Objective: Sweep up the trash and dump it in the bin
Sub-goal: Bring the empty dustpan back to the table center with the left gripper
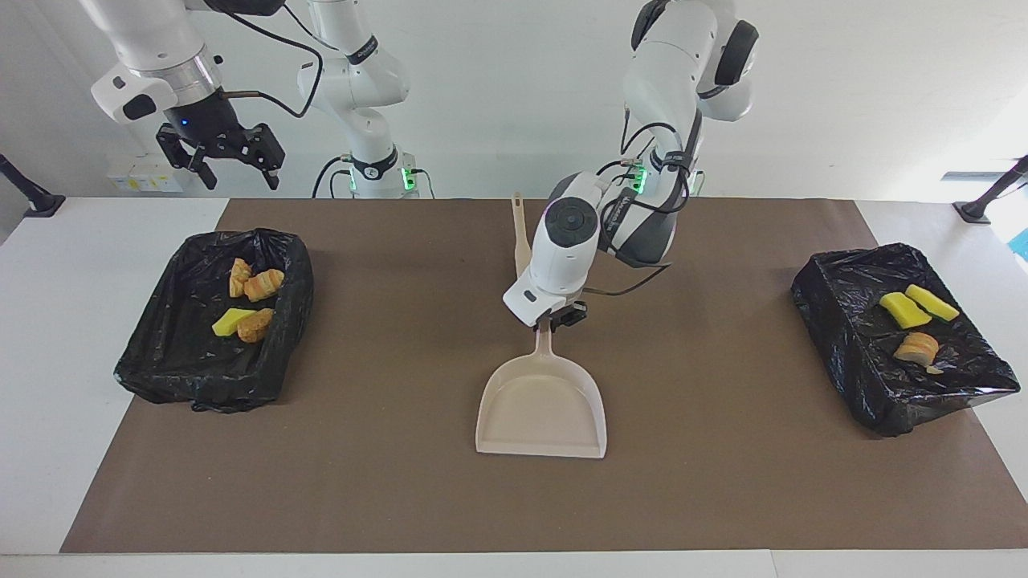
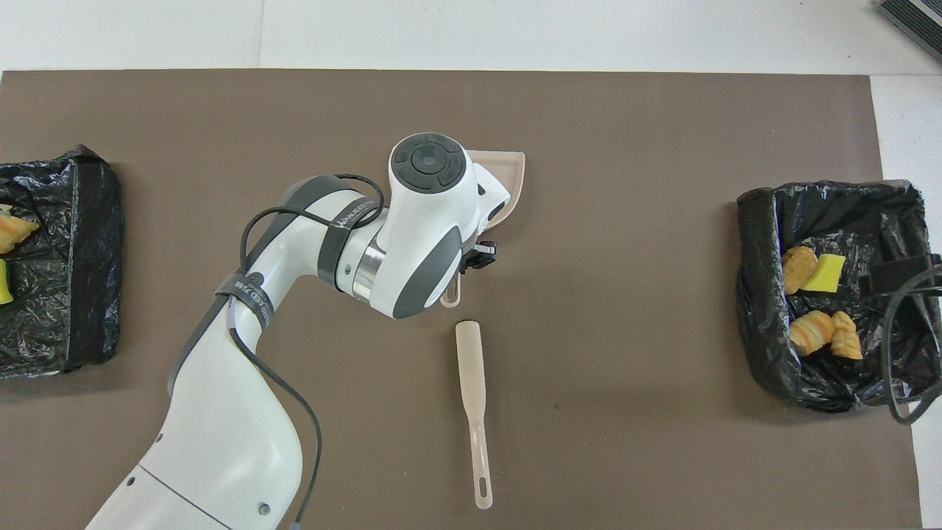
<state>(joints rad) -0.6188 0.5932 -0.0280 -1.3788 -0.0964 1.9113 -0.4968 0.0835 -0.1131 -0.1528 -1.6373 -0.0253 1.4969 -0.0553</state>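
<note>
Nearest us we see the brush (image 2: 472,383) on the brown mat (image 1: 723,498), then our left gripper (image 1: 560,319) clamping the dustpan (image 1: 542,405) handle mid-mat, our right gripper (image 1: 233,164), fingers spread, above its bin (image 1: 161,353), and all trash (image 1: 255,285) lying in that bin and the left-end bin (image 1: 843,321).

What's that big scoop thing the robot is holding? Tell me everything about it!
That is a dustpan, pale beige and looking like smooth plastic. It has a wide, flat tray with low walls and a long, thin handle with a hang hole at its tip. It is empty. The left pincer is shut on the handle, with the tray's open edge facing away from the robots, over the middle of the brown mat, beside the brush.
</note>
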